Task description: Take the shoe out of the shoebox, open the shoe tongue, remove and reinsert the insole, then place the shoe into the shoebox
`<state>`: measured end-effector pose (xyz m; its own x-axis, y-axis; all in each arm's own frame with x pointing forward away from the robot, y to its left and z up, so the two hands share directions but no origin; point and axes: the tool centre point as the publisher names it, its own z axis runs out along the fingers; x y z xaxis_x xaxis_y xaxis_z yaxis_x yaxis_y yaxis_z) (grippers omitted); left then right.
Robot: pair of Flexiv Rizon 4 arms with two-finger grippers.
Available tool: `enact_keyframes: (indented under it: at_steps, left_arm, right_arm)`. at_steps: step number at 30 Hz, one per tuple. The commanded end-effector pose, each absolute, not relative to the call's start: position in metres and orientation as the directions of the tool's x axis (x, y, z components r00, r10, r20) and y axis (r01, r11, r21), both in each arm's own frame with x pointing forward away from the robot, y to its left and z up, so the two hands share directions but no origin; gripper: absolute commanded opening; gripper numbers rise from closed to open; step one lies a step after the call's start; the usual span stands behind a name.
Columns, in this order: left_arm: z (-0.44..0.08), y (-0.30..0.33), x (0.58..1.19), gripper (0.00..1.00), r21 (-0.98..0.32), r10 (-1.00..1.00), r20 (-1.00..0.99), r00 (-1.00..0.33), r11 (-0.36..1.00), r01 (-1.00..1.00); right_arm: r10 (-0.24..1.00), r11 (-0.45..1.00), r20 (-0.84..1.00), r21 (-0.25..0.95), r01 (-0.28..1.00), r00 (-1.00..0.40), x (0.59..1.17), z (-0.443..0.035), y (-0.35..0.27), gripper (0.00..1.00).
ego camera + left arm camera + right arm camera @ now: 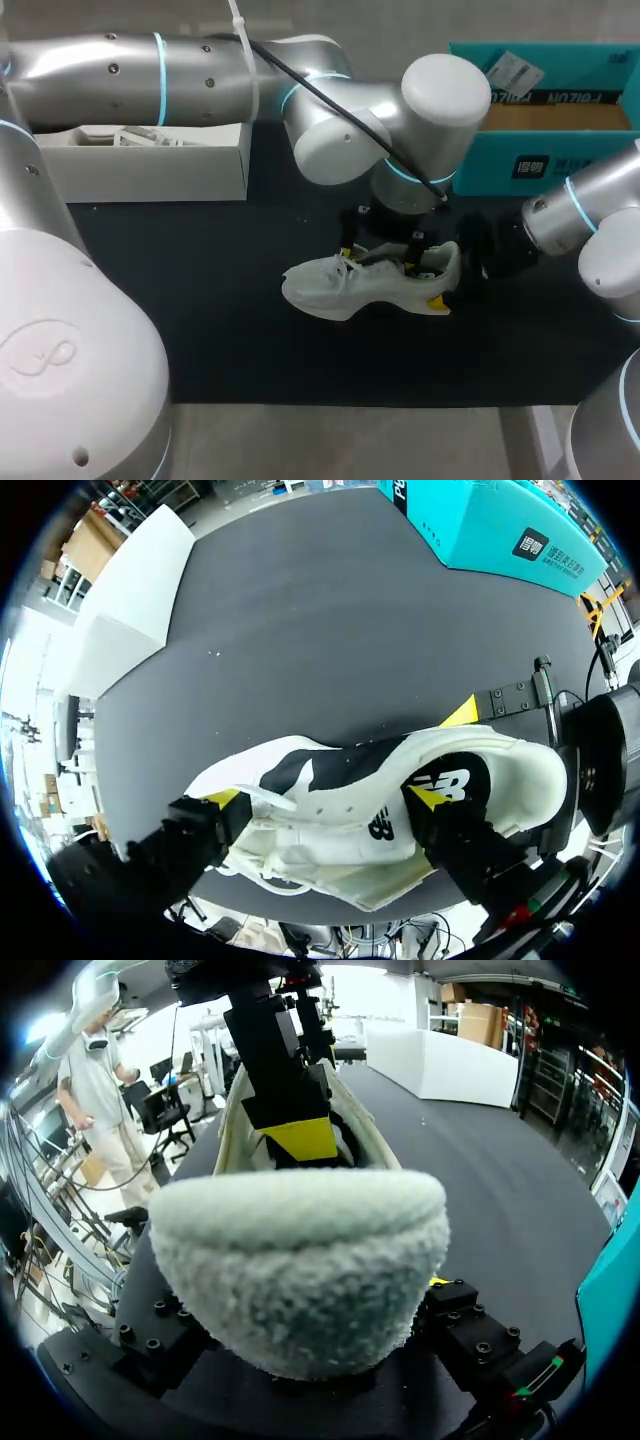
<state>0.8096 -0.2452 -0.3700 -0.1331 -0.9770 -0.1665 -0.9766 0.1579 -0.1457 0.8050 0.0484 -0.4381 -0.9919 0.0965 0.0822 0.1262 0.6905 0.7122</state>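
A white shoe (345,285) lies on the dark table mat (200,300), toe toward my left arm's side. My left gripper (378,258) hangs over it, open. Its fingers (205,830) stand along the shoe's length, one yellow tip at the laces and the other in the shoe's mouth. In the left wrist view the shoe (340,820) fills the space between them. My right gripper (300,1305) is at the heel (300,1260), which sits between its fingers and touches both. The other arm's yellow-tipped finger (297,1138) shows behind the heel. The teal shoebox (545,150) stands open at the back right.
A white box (150,160) sits at the back left of the mat, partly under my left arm. The teal shoebox (500,530) is ahead of the left gripper, past bare mat. The mat's front edge (300,403) runs below the shoe.
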Motion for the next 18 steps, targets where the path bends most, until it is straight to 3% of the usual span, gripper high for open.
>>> enact_keyframes:
  at_steps: [1, 13, 14, 15, 16, 18]
  left_arm:
    - [-0.356, -0.234, 0.806, 1.0, -0.172, -0.974, -0.201, -0.106, 0.142, -0.975]
    - [-0.339, -0.217, 0.807, 1.0, -0.132, -0.983, -0.172, -0.059, 0.083, -0.988]
    - [-0.338, -0.218, 0.806, 0.8, -0.122, -0.985, -0.164, -0.06, 0.08, -0.989]
    - [-0.337, -0.218, 0.805, 0.49, -0.11, -0.987, -0.152, -0.054, 0.072, -0.991]
    - [-0.337, -0.219, 0.804, 0.45, -0.105, -0.988, -0.147, -0.049, 0.065, -0.992]
    - [-0.335, -0.22, 0.801, 0.18, -0.09, -0.989, -0.141, -0.044, 0.057, -0.994]
  right_arm:
    - [0.099, 0.692, 0.081, 0.71, 0.127, -0.992, 0.807, -0.447, 0.052, 0.0]
    - [0.099, 0.692, 0.081, 0.71, 0.127, -0.992, 0.807, -0.447, 0.052, 0.0]
    - [0.099, 0.692, 0.081, 0.71, 0.127, -0.992, 0.807, -0.447, 0.052, 0.0]
    - [0.099, 0.692, 0.081, 0.71, 0.127, -0.992, 0.807, -0.447, 0.052, 0.0]
    - [0.099, 0.692, 0.081, 0.71, 0.127, -0.992, 0.807, -0.447, 0.052, 0.0]
    - [0.099, 0.692, 0.081, 0.71, 0.127, -0.992, 0.807, -0.447, 0.052, 0.0]
